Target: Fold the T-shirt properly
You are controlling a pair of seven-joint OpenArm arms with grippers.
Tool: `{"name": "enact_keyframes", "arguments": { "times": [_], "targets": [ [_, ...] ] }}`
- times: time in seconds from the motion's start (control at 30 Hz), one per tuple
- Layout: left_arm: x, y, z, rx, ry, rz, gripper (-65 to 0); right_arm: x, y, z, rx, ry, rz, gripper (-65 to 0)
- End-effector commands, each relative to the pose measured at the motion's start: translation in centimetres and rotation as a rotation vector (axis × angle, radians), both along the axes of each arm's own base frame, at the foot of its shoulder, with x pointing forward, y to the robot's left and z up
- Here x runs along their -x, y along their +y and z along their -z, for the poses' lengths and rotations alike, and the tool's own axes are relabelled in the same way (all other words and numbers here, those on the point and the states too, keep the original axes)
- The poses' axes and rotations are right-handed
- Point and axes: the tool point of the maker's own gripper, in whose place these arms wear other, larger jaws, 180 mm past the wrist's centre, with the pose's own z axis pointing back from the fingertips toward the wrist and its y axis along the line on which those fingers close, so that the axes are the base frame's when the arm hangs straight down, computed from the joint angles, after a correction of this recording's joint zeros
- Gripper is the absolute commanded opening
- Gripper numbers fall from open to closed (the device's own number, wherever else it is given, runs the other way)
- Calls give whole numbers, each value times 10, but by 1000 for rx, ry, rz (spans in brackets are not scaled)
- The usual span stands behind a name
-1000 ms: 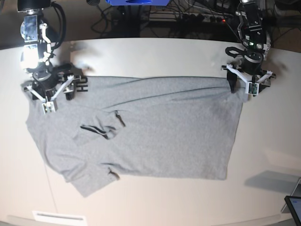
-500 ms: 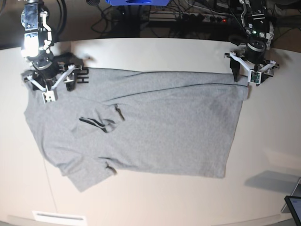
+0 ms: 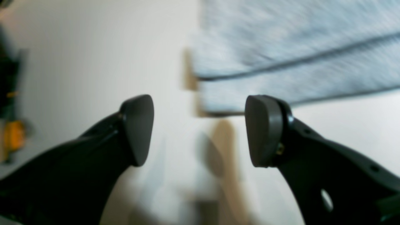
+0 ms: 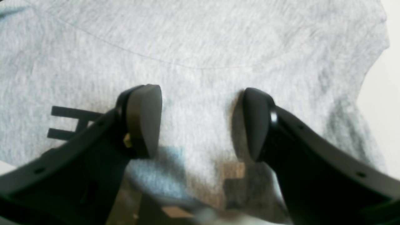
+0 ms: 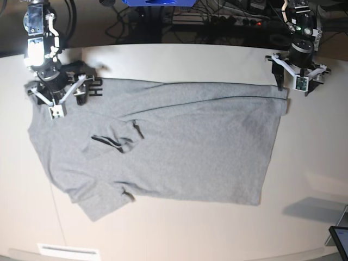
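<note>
The light grey T-shirt [image 5: 179,141] lies spread flat on the white table [image 5: 179,62], with black lettering [image 5: 96,87] showing at its far left corner. My right gripper [image 5: 57,99] hovers open over that corner. In the right wrist view its fingers [image 4: 145,122] stand apart above the fabric [image 4: 203,40], beside the lettering [image 4: 68,122], and hold nothing. My left gripper [image 5: 296,84] is open just off the shirt's far right corner. In the left wrist view bare table lies between the left gripper [image 3: 200,131] jaws, and the shirt's corner [image 3: 281,47] is ahead of them.
Cables and a power strip [image 5: 228,22] run behind the table's far edge, beside a blue object [image 5: 157,2]. A dark screen corner [image 5: 340,239] sits at the front right. A white label [image 5: 68,250] is at the front left edge.
My left gripper has drawn back from the shirt's far right corner, toward the far right. The shirt's far edge has shifted slightly farther away. The right gripper rose a little toward the far side.
</note>
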Motion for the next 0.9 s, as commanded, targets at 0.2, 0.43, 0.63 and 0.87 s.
{"name": "enact_keyframes", "arguments": {
  "times": [0.2, 0.43, 0.63, 0.87],
  "targets": [
    [-34, -3, -27, 27, -133, -47, -217, 6, -4, 2, 39, 57, -10, -264],
    [-50, -30, -22, 113, -110, -47, -218, 5, -3, 2, 39, 56, -10, -264],
    [-28, -30, -13, 116, -46, -61, -440, 5, -3, 2, 39, 56, -10, -264],
    [7, -15, -21, 492, -135, -273, -519, 5, -3, 3, 39, 58, -11, -264]
  ]
}}
